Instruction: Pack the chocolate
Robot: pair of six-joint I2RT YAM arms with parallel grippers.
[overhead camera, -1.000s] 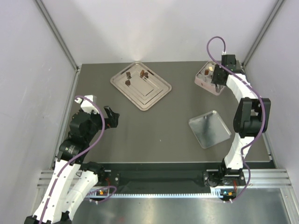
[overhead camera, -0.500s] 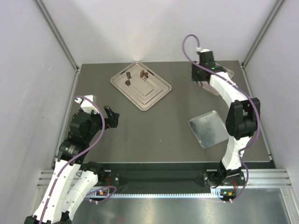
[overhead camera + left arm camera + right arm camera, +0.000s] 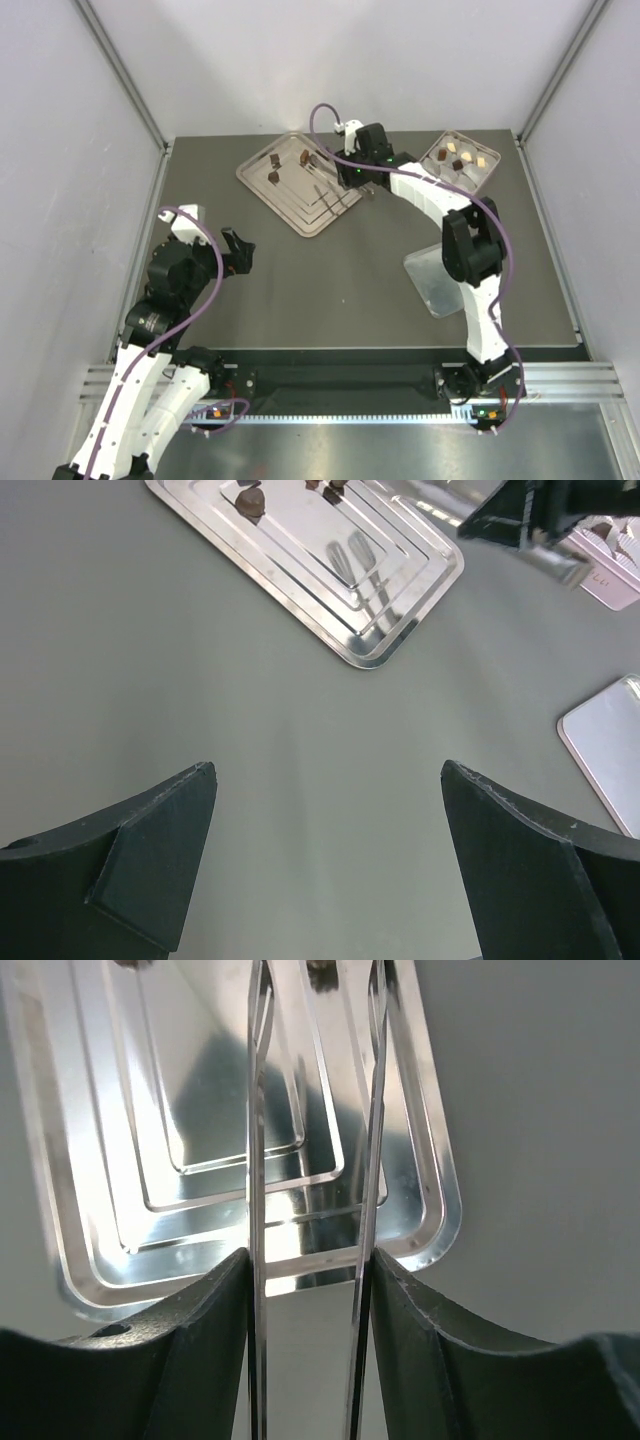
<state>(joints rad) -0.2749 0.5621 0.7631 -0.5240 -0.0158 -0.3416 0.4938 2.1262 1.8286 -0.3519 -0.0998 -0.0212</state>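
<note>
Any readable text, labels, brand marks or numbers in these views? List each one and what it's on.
No text can be read in any view.
Pink box, faint marks on its side wall in the left wrist view: too blurred to read.
Left arm base and right arm base, small coloured patches in the top view: too small to read.
Steel tray: no marking visible.

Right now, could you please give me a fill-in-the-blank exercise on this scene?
1. The left gripper, away from the stepped tray, has its jaws ____.
2. The right gripper hangs over that tray holding ____.
3. The pink box, with chocolate in it, lies to that tray's ____.
Missing words: open; nothing; right.
</note>
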